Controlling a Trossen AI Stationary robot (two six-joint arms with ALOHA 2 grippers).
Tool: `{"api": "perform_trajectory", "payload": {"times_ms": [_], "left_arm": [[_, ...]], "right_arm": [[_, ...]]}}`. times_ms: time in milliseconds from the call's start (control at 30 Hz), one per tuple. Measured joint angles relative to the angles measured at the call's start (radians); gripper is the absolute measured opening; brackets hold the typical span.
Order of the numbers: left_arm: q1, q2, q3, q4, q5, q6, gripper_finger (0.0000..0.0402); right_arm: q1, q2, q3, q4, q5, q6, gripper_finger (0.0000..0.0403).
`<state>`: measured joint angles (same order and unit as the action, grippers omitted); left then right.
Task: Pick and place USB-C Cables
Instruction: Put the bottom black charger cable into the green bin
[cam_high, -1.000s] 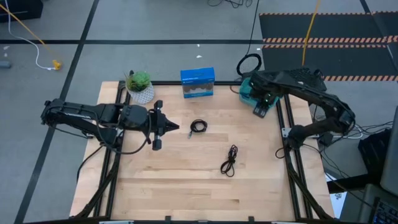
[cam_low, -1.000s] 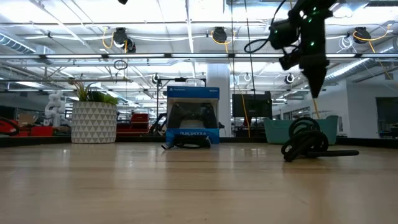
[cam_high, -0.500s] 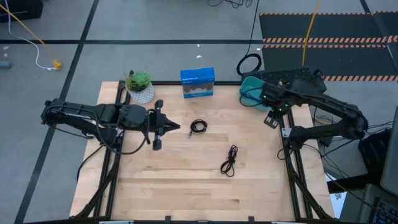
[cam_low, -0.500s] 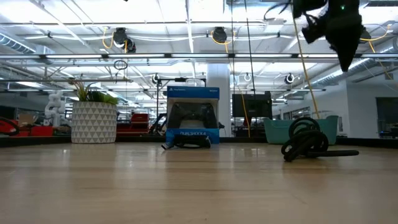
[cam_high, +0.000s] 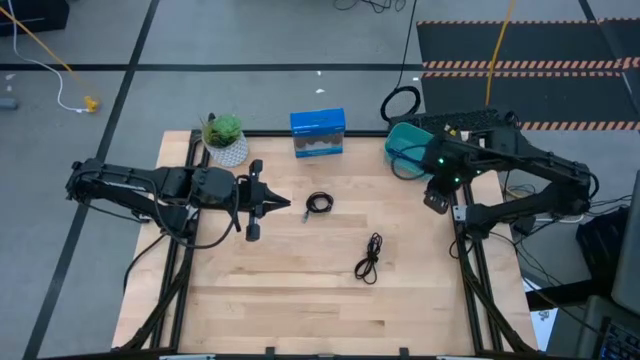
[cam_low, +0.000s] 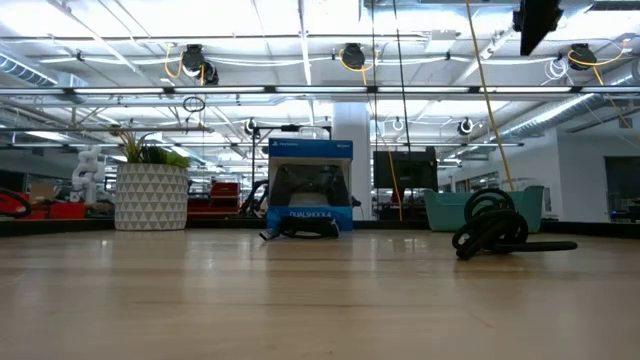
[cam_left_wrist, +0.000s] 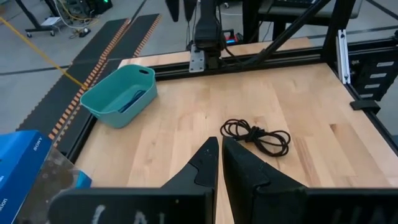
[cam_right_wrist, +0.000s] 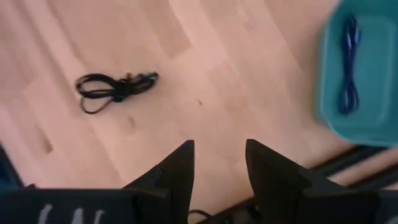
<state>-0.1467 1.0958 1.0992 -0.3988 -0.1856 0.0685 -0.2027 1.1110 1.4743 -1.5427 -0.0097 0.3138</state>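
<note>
A blue-purple USB-C cable (cam_right_wrist: 350, 62) lies inside the teal bin (cam_high: 405, 150) at the table's far right. A tight round black coil (cam_high: 319, 204) rests on the table's middle. A long loose black bundle (cam_high: 369, 258) lies nearer the front edge and also shows in the wrist views (cam_left_wrist: 255, 135) (cam_right_wrist: 115, 87). My right gripper (cam_high: 435, 197) hangs open and empty, high over the table just near of the bin. My left gripper (cam_high: 280, 205) hovers shut left of the round coil, pointing toward the table's right.
A potted plant (cam_high: 224, 138) and a blue controller box (cam_high: 318, 133) stand along the far edge. A big black cable loop (cam_high: 400, 102) lies on the floor behind the bin. Bare wood lies around both black cables.
My right gripper has risen from low beside the bin and drawn back toward the table's near right, almost leaving the top of the low view. The cables and my left arm have stayed where they were.
</note>
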Motion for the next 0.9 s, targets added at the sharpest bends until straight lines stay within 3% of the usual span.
{"api": "perform_trajectory", "payload": {"times_ms": [267,467,567,900], "left_arm": [[0.0,0.016,0.0,0.005,0.0,-0.042,0.0026],[0.0,0.051,0.001,0.027,0.0,-0.049,0.0026],[0.0,0.065,0.001,0.078,0.0,-0.048,0.0026],[0.0,0.061,0.0,0.096,-0.009,-0.05,0.0026]], "right_arm": [[0.191,0.0,0.013,0.19,0.014,-0.01,0.0137],[0.327,0.001,-0.027,0.451,0.199,-0.135,0.0137],[0.367,-0.001,-0.072,0.595,0.266,-0.201,0.0137],[0.422,-0.011,-0.249,0.982,0.274,-0.359,0.0105]]}}
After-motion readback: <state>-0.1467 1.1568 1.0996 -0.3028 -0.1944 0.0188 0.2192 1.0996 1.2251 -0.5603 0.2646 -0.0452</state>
